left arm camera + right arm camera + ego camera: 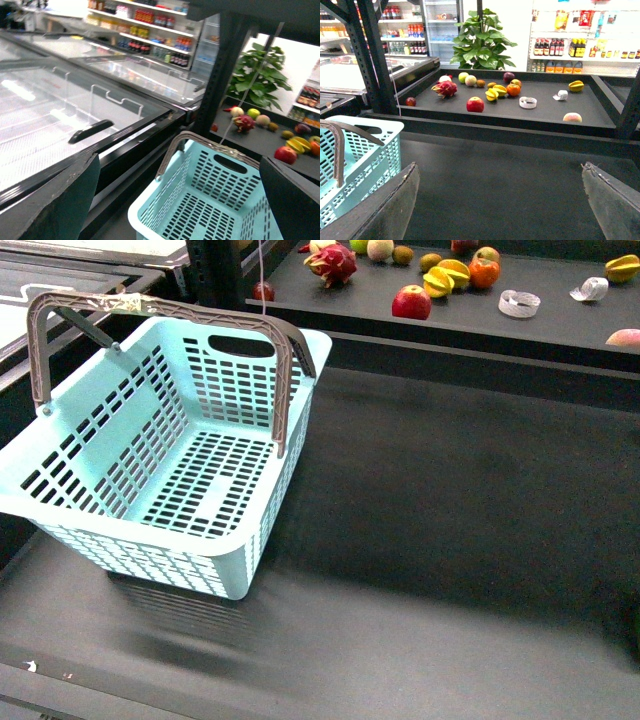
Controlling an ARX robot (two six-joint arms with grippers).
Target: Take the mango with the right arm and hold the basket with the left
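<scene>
The light blue-green basket (105, 425) stands empty on the dark table at the left, with both grey-brown hoop handles raised. The pinkish-orange mango (622, 267) lies at the far right of the back shelf; it also shows in the right wrist view (576, 86). Neither arm shows in the front view. My left gripper (180, 205) is open and empty, above and short of the basket (145, 212). My right gripper (502, 200) is open and empty over bare table, far short of the mango, with the basket (365, 155) off to one side.
The back shelf (560, 325) holds a red apple (411, 303), yellow star fruits (440, 280), an orange fruit (484, 272), a dragon fruit (332, 264) and two white foam sleeves. A raised lip fronts the shelf. A glass-topped freezer (75, 110) stands left of the basket.
</scene>
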